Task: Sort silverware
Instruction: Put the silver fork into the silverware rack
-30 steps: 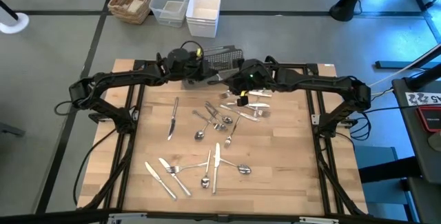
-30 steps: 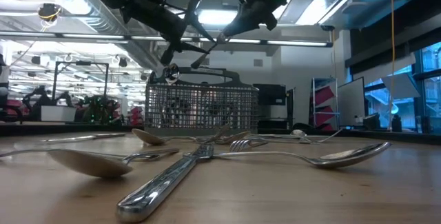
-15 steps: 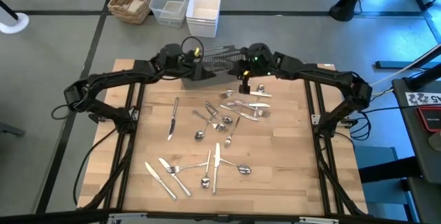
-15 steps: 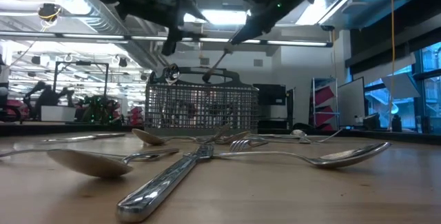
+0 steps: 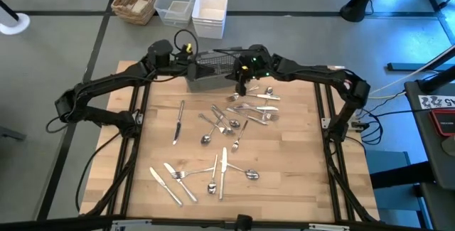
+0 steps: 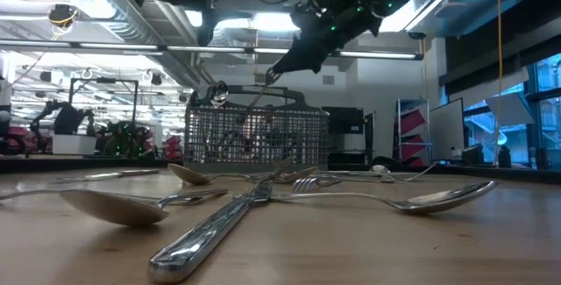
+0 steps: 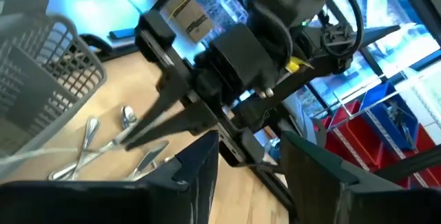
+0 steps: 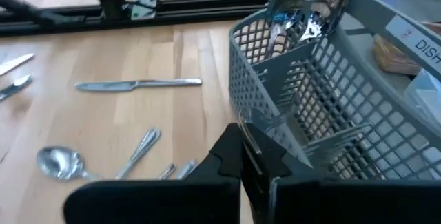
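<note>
A: High view, upper middle of the frame: the right pincer (image 5: pixel 240 82) sits at the caddy's (image 5: pixel 213 66) right edge, its fingers pressed together on a thin silver utensil (image 6: pixel 260 95) angled down at the basket.

B: And the left pincer (image 5: pixel 186 52)?

A: Just left of the caddy, fingers spread, gripping nothing. Some silverware is already in the caddy; the rest lies scattered over the table (image 5: pixel 284 167), centre to lower middle.

Grey floor holds a wicker basket (image 5: pixel 136 1) and two plastic bins (image 5: pixel 193 6) (ceiling lights glow in the low view).
</note>
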Available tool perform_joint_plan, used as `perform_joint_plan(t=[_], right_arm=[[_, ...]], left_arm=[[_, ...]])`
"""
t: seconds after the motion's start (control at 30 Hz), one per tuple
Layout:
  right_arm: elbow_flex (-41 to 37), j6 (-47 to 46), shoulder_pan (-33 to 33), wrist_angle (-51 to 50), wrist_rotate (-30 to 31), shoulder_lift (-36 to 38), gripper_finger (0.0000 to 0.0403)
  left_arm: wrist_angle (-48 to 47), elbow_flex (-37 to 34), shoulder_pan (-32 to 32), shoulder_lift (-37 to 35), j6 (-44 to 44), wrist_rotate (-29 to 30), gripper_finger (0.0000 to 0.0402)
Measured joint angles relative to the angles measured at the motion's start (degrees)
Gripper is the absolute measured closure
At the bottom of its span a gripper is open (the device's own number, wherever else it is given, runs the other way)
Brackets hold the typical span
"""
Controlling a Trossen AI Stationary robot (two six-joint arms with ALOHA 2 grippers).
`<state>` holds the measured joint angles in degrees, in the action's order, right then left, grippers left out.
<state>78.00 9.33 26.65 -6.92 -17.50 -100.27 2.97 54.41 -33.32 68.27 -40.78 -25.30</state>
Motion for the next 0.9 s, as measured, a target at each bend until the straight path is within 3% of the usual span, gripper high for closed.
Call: perform_joint_plan(t=[0.13,0.37,0.9], right_arm=[[0.0,0.1,0.0,1.4,4.9,-1.2,0.0386],[0.0,1.5,0.0,6.3,5.2,-3.3,0.0373],[1.9,-1.5,0.0,6.0,7.7,-4.5,0.0370]], left_arm=[[-3.9,0.0,0.3,0.0,0.5,0.0,0.0254],[-12.3,0.0,0.3,0.0,3.5,0.0,0.0254],[-14.5,0.0,0.3,0.1,6.7,0.0,0.0254]])
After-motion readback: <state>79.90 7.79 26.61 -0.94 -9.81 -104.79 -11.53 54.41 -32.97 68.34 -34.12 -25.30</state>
